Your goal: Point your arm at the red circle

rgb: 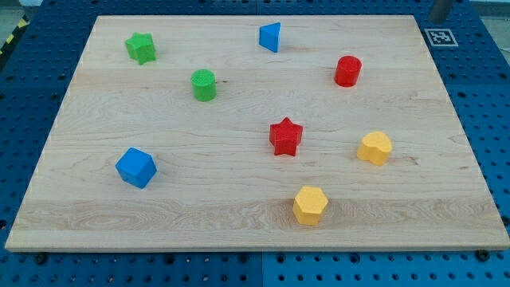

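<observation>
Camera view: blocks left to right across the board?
Blue cube → green star → green cylinder → blue triangle → red star → yellow hexagon → red circle → yellow heart. My tip is in view.

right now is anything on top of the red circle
No. The red circle has a bare top, nothing resting on it. It sits on the board; the patch under it is covered. My tip is in view.

My tip in view
</observation>
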